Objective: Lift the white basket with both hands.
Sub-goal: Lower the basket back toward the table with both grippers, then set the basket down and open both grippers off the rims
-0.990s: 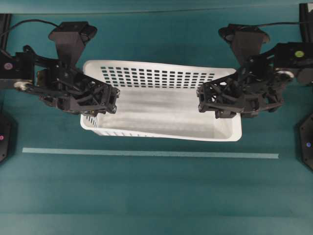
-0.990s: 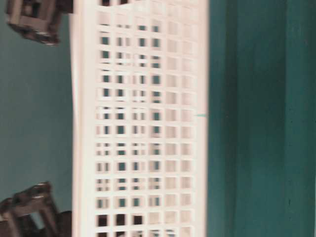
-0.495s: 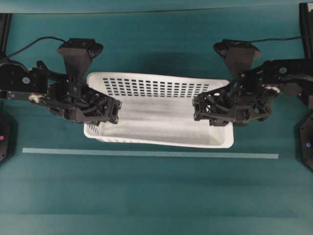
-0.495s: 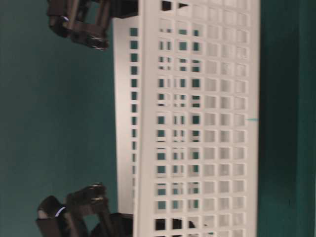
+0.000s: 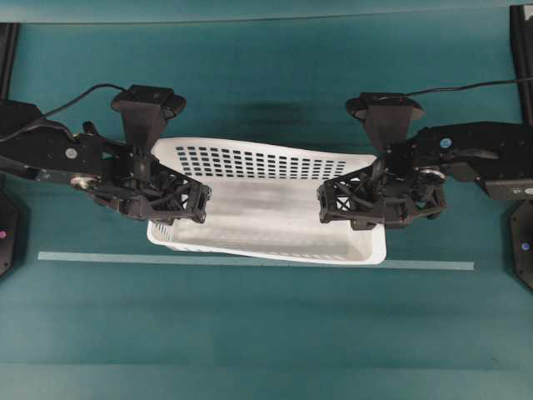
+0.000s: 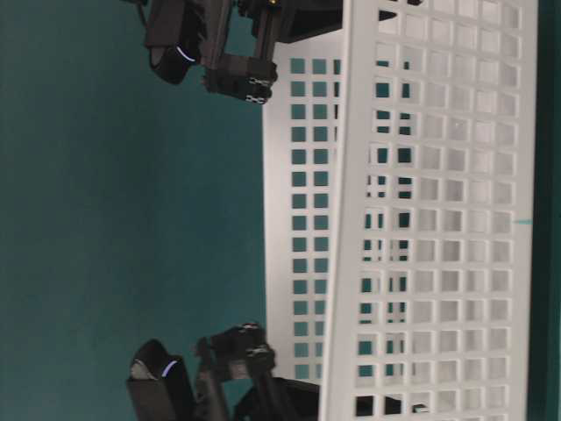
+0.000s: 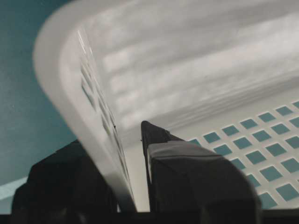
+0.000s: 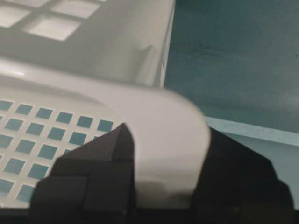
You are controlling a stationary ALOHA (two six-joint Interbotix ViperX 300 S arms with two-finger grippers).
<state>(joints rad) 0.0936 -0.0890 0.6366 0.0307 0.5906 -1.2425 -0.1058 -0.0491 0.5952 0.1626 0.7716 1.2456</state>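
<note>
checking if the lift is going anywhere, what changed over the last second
The basket looks smaller in the overhead view and has slid rightward in the sideways table-level view, apparently sinking back toward the table, while both arms reached further inward. The left gripper and right gripper stayed clamped on the end walls, one of the fingers inside and one outside. Nothing was let go. The tape line stayed put.

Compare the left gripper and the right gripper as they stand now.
The left gripper clamps the left short wall of the white basket; the right gripper clamps the right one. The left points rightward in the overhead view, the right leftward. Both are black, shut on the rim, one finger inside, one outside.
</note>
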